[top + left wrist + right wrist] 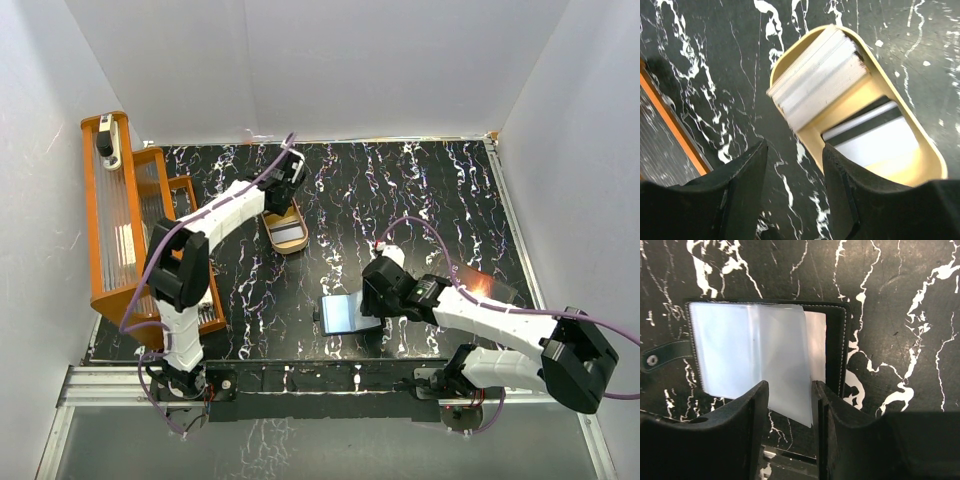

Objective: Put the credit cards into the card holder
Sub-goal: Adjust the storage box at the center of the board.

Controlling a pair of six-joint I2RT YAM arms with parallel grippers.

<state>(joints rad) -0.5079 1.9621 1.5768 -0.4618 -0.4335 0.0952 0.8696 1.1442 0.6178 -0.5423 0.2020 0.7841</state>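
Over tan oval tray (860, 102) of pale plastic cards (820, 80), your left pincer (795, 147): released. Right pincer (790, 385): released, above black stitched card holder (740, 350).

White-veined black table (420, 200), tan tray (867, 97), white-stitched black card holder (836, 350)

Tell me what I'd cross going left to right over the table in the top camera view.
orange rack → tan tray holding the credit cards → card holder, lying open. Both claws overlap these, so I left them out.
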